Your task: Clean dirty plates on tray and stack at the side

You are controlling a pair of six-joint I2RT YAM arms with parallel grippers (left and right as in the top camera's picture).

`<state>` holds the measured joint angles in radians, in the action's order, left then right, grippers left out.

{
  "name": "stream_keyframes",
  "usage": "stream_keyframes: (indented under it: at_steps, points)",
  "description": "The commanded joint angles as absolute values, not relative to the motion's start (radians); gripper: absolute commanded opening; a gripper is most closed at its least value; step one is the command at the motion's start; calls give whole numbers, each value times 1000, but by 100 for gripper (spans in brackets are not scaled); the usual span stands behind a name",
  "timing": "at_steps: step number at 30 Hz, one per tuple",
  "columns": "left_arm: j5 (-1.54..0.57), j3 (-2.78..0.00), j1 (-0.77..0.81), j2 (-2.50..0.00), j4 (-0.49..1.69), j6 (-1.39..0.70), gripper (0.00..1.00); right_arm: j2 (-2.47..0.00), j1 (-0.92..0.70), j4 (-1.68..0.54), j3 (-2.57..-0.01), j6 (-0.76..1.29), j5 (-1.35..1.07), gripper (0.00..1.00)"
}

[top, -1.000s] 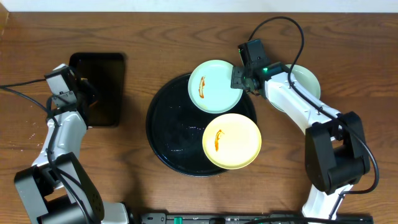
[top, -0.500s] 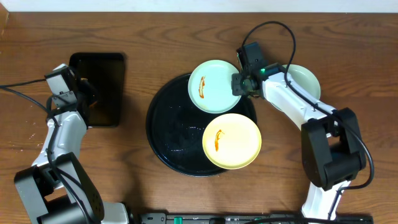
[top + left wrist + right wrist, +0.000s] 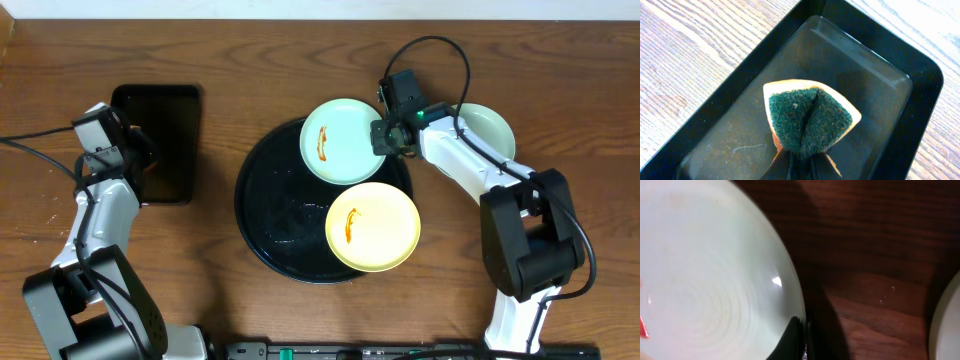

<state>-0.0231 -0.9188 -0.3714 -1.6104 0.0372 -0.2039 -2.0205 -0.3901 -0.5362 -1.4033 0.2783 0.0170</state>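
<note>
The round black tray (image 3: 275, 215) sits mid-table. A mint-blue plate (image 3: 342, 140) with an orange smear leans on its far rim, and my right gripper (image 3: 385, 138) is shut on that plate's right edge; in the right wrist view the rim (image 3: 790, 287) runs between the dark fingertips (image 3: 795, 340). A yellow smeared plate (image 3: 373, 226) lies on the tray's right side. Another pale plate (image 3: 492, 130) rests on the table behind the right arm. My left gripper (image 3: 140, 150) is shut on a folded green-and-orange sponge (image 3: 810, 120) over the rectangular tray.
The small rectangular black tray (image 3: 190, 150) lies at the left, its wet floor (image 3: 855, 65) seen under the sponge. Bare wooden table (image 3: 560, 100) surrounds both trays. Cables loop above the right arm (image 3: 440, 45).
My right gripper has closed on the mint-blue plate's right rim and nudged the plate slightly left. The left arm with its sponge has stayed still.
</note>
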Motion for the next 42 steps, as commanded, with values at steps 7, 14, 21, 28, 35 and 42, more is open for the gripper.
stream_keyframes:
  at_steps: [7, 14, 21, 28, 35, 42]
  points:
    - [-15, -920, -376, -1597, 29, -187, 8, -2033, -401, -504, -1399, 295, -186, 1]
    - [-41, -921, -376, -1593, -9, -187, 7, -2033, -469, -503, -1399, 365, -190, 1]
    - [-229, -921, -375, -1560, -58, -187, 7, -2033, -543, -489, -1399, 426, -188, 1]
    - [-479, -921, -355, -1542, -52, -187, 7, -2037, -598, -492, -1399, 439, -126, 1]
    - [-514, -921, -290, -1542, 55, -182, 8, -2053, -619, -511, -1399, 484, -112, 1]
    - [-349, -921, -254, -1533, 59, -105, 7, -2094, -615, -509, -1399, 501, -102, 1]
